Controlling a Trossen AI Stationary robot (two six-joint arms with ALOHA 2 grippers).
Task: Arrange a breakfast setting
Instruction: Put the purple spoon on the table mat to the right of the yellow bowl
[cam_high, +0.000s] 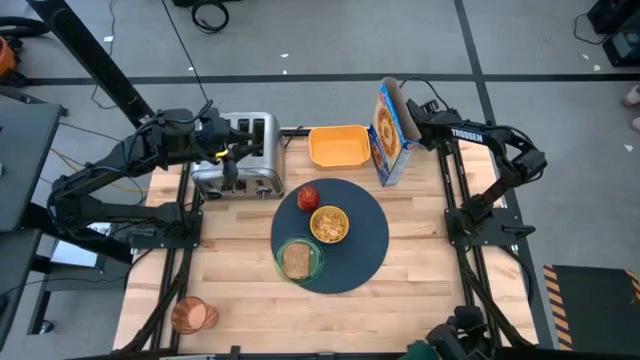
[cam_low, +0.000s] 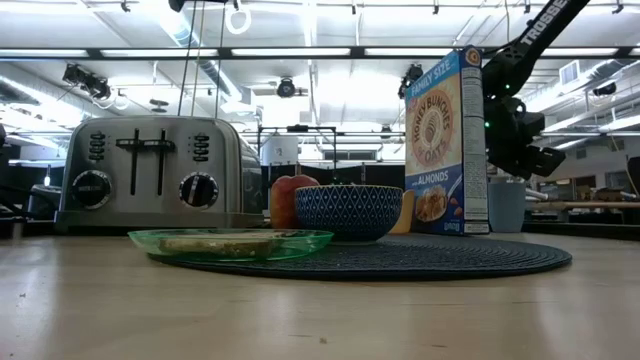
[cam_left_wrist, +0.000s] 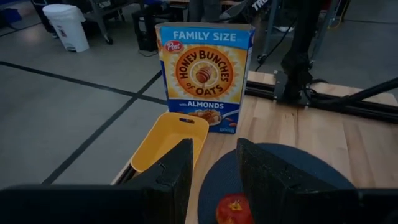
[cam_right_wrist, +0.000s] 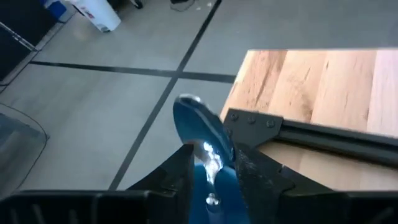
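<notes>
High view: I see the mat (cam_high: 345, 245) mid-table, carrying the apple (cam_high: 308, 197), the bowl (cam_high: 329, 224) and the green plate (cam_high: 299, 260) with toast (cam_high: 296, 261). The cup (cam_high: 193, 315) sits well apart at the near left corner. Left claw (cam_high: 232, 158) hangs over the toaster (cam_high: 240, 155); right claw (cam_high: 412, 116) is up by the cereal box (cam_high: 388, 132), with a yellow tray (cam_high: 337, 146) between toaster and box. Low view: plate (cam_low: 231, 241) in front, bowl (cam_low: 349, 212) and apple (cam_low: 290, 199) behind, box (cam_low: 446, 145) at the back. Left wrist view: left claw (cam_left_wrist: 214, 177) slightly apart, gripping nothing, the apple (cam_left_wrist: 234, 208) showing ahead. Right wrist view: right claw (cam_right_wrist: 211, 171) closed on the spoon (cam_right_wrist: 202, 140), out past the table (cam_right_wrist: 323, 87) edge.
</notes>
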